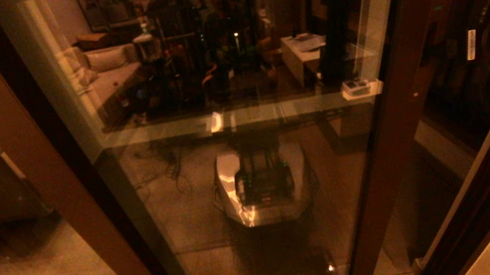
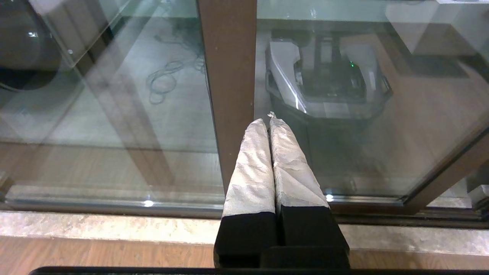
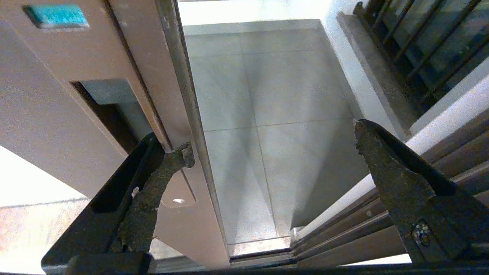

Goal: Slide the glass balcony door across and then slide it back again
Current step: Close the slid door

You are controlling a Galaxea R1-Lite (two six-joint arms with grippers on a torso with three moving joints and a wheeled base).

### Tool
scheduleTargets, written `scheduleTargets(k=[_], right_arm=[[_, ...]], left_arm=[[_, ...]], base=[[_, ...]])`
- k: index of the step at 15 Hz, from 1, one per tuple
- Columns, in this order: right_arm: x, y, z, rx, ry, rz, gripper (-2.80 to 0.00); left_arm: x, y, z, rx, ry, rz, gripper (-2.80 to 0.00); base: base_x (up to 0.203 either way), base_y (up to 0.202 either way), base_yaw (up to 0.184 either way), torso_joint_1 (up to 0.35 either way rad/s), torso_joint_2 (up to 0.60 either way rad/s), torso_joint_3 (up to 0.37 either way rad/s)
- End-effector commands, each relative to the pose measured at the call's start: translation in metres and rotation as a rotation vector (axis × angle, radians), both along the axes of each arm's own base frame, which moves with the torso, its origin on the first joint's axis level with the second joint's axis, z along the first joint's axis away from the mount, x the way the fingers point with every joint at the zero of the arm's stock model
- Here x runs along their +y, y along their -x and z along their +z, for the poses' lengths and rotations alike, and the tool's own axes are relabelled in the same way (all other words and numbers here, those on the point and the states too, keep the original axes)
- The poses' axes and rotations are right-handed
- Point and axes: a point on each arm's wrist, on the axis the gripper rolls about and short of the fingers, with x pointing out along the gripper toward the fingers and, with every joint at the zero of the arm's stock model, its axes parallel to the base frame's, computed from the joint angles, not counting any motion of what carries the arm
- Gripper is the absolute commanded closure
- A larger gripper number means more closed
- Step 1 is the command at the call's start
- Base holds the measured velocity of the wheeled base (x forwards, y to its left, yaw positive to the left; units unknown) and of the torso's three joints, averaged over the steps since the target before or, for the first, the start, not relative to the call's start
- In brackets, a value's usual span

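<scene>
The right pincer (image 3: 271,145) is spread wide, one finger (image 3: 153,191) against the glass door's (image 1: 244,132) edge stile beside its recessed handle (image 3: 110,110). Beyond the door's edge lie balcony tiles (image 3: 282,114), then a barred railing (image 3: 420,46). The left pincer (image 2: 269,122) hangs clenched, empty, near the door's glass.

You face a dim, amber-lit room: pale cushioned sofa (image 1: 112,70) mirrored in glass, brown wood-plank floor (image 2: 95,256), pale grey balcony tiles (image 3: 267,114), black barred railing (image 3: 420,46) beyond.
</scene>
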Motion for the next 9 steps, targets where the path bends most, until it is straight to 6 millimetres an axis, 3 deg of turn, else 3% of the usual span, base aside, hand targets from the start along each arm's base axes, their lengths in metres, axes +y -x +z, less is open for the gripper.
scheduleTargets(k=[1, 9], right_arm=[[-0.007, 0.001, 0.001, -0.004, -0.003, 0.002, -2.8], [-0.024, 0.002, 0.002, -0.007, 0.01, -0.023, -2.8]], left_arm=[[0.0, 0.0, 0.0, 0.001, 0.0, 0.0, 0.0], [0.0, 0.0, 0.0, 0.001, -0.001, 0.0, 0.0]], base=[[0.0, 0.0, 0.0, 0.0, 0.0, 0.0], [0.0, 0.0, 0.0, 0.0, 0.0, 0.0]])
